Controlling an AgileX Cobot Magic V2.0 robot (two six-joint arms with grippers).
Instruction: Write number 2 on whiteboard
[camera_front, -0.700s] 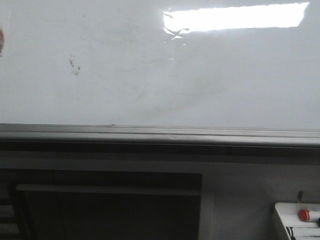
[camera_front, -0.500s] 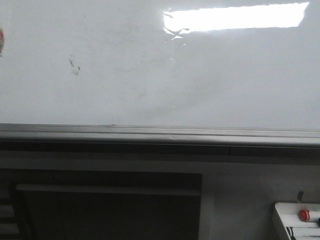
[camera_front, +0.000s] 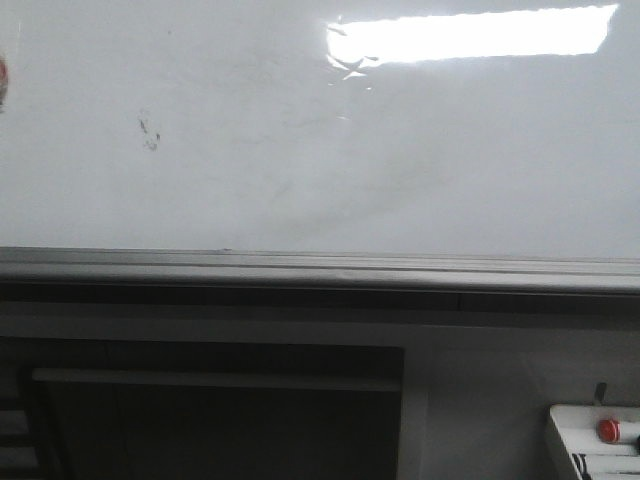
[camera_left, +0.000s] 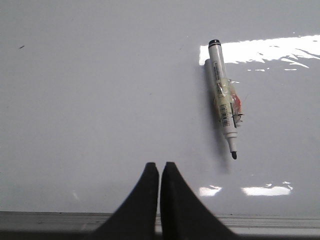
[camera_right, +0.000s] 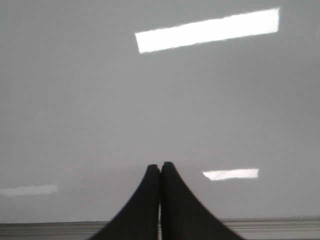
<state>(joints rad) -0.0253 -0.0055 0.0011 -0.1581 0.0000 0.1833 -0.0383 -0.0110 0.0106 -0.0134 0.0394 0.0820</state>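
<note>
The whiteboard (camera_front: 420, 170) fills the upper front view, glossy with glare and faint erased smears, with a grey ledge (camera_front: 320, 266) along its lower edge. Only a small dark smudge (camera_front: 149, 132) marks it; no number 2 shows. Neither gripper shows in the front view. In the left wrist view my left gripper (camera_left: 160, 165) is shut and empty over a glossy white surface (camera_left: 90, 100). An uncapped black-tipped marker (camera_left: 223, 97) with tape round its barrel lies there, apart from the fingers. In the right wrist view my right gripper (camera_right: 160, 165) is shut and empty over a bare white surface (camera_right: 100, 100).
Below the ledge is a dark framed recess (camera_front: 220, 420). A white tray of markers, one with a red end (camera_front: 608, 430), sits at the lower right corner. A red spot (camera_front: 2, 80) shows at the board's left edge. A grey rail (camera_left: 280, 220) runs behind the left fingers.
</note>
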